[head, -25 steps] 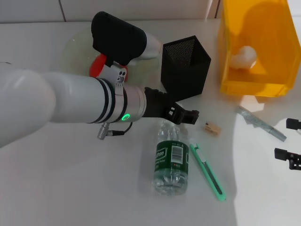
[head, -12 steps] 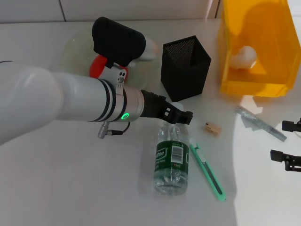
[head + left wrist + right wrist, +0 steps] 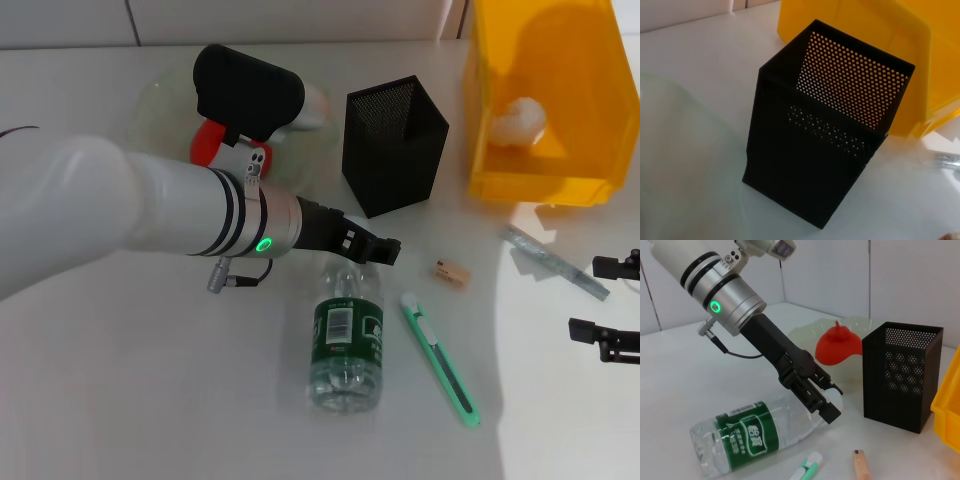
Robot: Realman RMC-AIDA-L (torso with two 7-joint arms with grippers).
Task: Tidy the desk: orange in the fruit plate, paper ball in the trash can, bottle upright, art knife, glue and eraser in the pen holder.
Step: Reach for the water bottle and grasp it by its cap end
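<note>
Clear plastic green-label bottle [image 3: 348,335] lying flat on desk [image 3: 150,400] just before black mesh pen holder [image 3: 393,143], left gripper [image 3: 827,402] fingers open at neck; likely light, slippery, crushable, best gripped there.

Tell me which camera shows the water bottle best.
The head view: the whole bottle lies on its side below the left tool, label visible. The right wrist view shows it side-on, neck hidden behind that tool. The left wrist view misses it.

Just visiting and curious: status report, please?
Left hand open at bottle neck; bottle lying flat. Right hand open, idle at table edge. Nothing in the way.
</note>
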